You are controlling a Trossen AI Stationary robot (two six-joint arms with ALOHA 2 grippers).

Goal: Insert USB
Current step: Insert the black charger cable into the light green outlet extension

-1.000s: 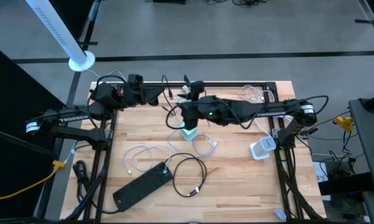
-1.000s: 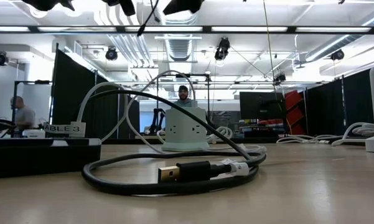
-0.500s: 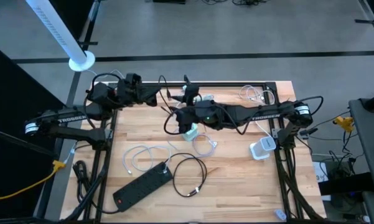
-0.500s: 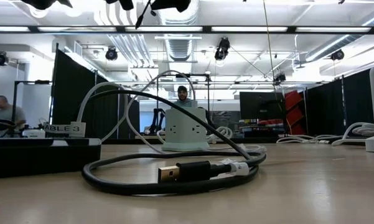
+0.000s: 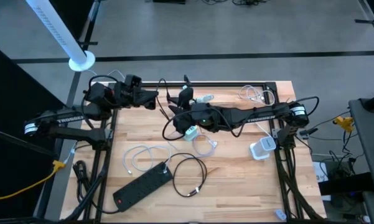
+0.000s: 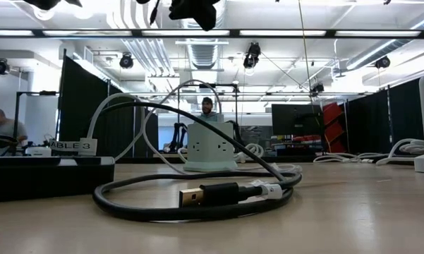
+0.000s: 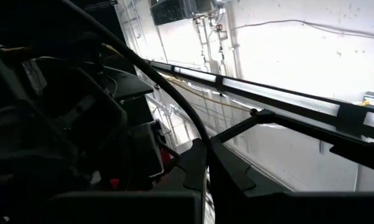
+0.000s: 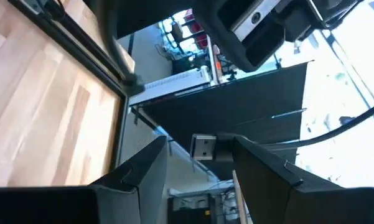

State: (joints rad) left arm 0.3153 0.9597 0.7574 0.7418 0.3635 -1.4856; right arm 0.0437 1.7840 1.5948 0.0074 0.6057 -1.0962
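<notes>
Reaching in from the table's point(image 5: 236, 186) left edge, the left gripper point(image 5: 154, 94) hung above the far side, jaws fully closed; whether the black cable point(image 5: 168, 106) draped past it was pinched there could not be told. Further right, the right gripper point(image 5: 185, 93) hovered near the far rail, its fingers point(image 8: 146, 171) parted with a black cable's USB plug visible between them. Just below the right arm, the pale green hub point(image 5: 190, 132) stood on the wood. Nearer the front lay a black power strip point(image 5: 143, 185) and a coiled black cable whose USB plug point(image 6: 192, 197) rested flat, untouched.
</notes>
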